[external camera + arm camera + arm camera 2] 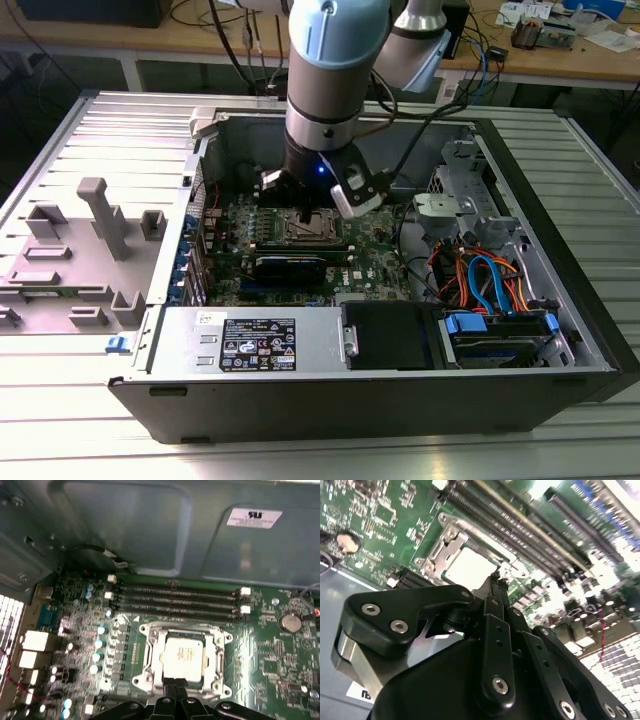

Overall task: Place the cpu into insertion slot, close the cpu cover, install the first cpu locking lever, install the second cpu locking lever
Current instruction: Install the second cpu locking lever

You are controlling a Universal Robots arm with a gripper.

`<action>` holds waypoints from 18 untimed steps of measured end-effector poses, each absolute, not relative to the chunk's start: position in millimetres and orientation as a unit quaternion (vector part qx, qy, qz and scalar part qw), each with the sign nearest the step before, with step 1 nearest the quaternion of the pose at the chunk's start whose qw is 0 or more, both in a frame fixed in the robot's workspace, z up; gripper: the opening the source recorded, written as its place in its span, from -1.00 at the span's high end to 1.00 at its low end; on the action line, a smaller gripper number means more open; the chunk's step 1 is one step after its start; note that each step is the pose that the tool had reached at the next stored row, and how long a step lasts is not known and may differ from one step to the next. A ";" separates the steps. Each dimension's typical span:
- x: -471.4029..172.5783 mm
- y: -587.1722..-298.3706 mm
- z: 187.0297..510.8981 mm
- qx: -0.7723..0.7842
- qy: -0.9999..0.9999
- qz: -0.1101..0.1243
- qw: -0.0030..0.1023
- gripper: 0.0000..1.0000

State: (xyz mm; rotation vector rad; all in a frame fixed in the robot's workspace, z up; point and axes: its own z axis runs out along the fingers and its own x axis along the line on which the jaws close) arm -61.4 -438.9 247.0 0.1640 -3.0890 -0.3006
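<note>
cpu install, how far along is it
Done: the cpu sits in the insertion slot, and the cpu cover appears to lie down around it. In hand: the gripper is right at the socket's edge in both wrist views, fingertips close together and holding nothing visible. Left: I cannot tell whether either locking lever is latched.

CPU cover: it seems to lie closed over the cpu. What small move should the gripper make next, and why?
Probably a slight push down, toward latching: the cpu sits under the cpu cover, and the gripper hangs right at that cover's edge.
</note>
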 end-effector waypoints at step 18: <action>-66.3 -441.0 237.8 0.068 -0.995 -0.069 0.020 0.79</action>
